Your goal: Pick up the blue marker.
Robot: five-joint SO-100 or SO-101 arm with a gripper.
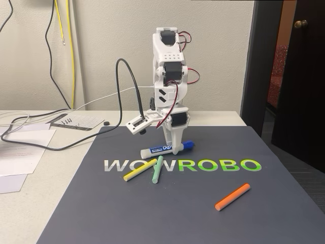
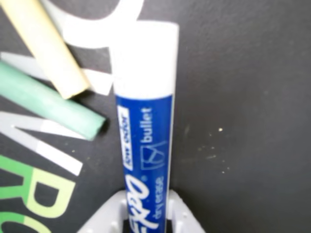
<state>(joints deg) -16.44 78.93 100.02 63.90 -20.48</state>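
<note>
The blue marker (image 1: 167, 148) is being gripped by the white pincer (image 1: 176, 147), which is being held straight down over the dark mat (image 1: 152, 213) on the table (image 1: 30, 203). In the wrist view the marker's barrel (image 2: 144, 126) is being clasped between both fingers (image 2: 182, 216). Just beside it, a yellow stick (image 1: 140, 170) and a green stick (image 1: 158, 170) are lying crossed, an orange stick (image 1: 232, 196) well apart

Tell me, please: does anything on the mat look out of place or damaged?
Nothing looks damaged or spilled. The yellow stick and green stick lie crossed on the mat's lettering, and the blue marker sits between the gripper fingers.
</note>
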